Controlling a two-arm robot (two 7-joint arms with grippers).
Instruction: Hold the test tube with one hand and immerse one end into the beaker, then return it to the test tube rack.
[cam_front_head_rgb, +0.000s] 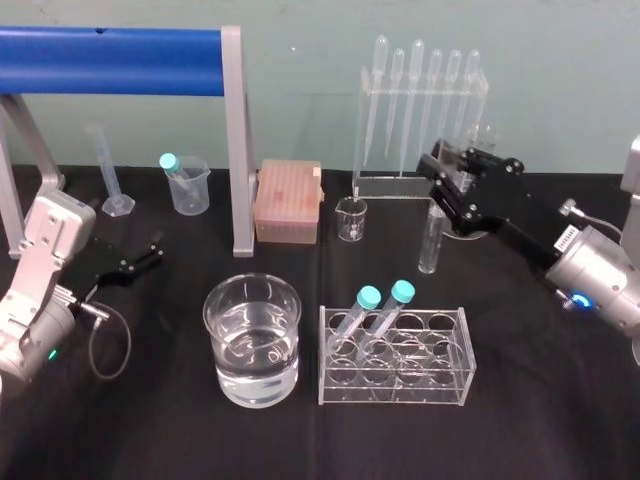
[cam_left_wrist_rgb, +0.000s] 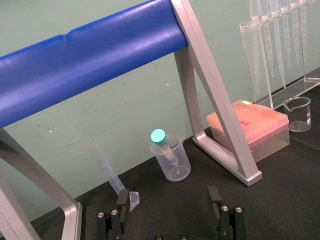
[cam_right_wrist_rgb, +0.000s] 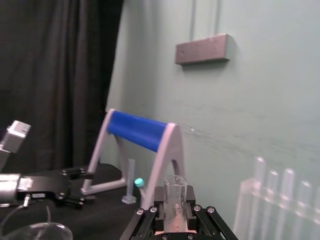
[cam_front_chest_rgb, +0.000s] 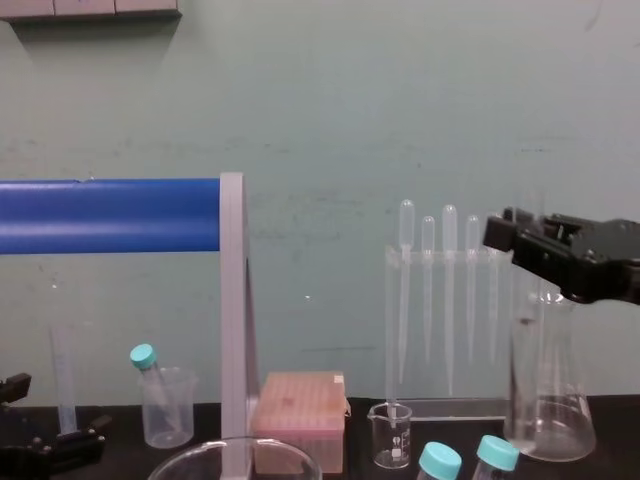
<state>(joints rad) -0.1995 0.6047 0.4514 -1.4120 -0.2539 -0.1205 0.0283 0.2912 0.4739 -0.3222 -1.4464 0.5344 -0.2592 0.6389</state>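
Above the table's right rear, the right gripper (cam_front_head_rgb: 441, 188) is pinching the test tube (cam_front_head_rgb: 430, 245) near its upper end, with a finger (cam_right_wrist_rgb: 156, 212) pressed on either side. The tube's long axis is upright: its open mouth points up just above the fingers, and its rounded bottom points down toward the black table (cam_front_head_rgb: 540, 420). Whether that end touches the cloth I cannot tell. It hangs just in front of the pipette stand (cam_front_head_rgb: 358, 130), near a tiny glass beaker (cam_front_head_rgb: 351, 219), and behind the test tube rack (cam_front_head_rgb: 400, 392), where two teal-capped tubes (cam_front_head_rgb: 370, 298) lean. The beaker (cam_front_head_rgb: 216, 335), partly full of water, stands left of the rack, well apart from the tube. Over at the left, the left gripper (cam_front_head_rgb: 150, 255) sits low with its fingers spread, holding nothing.
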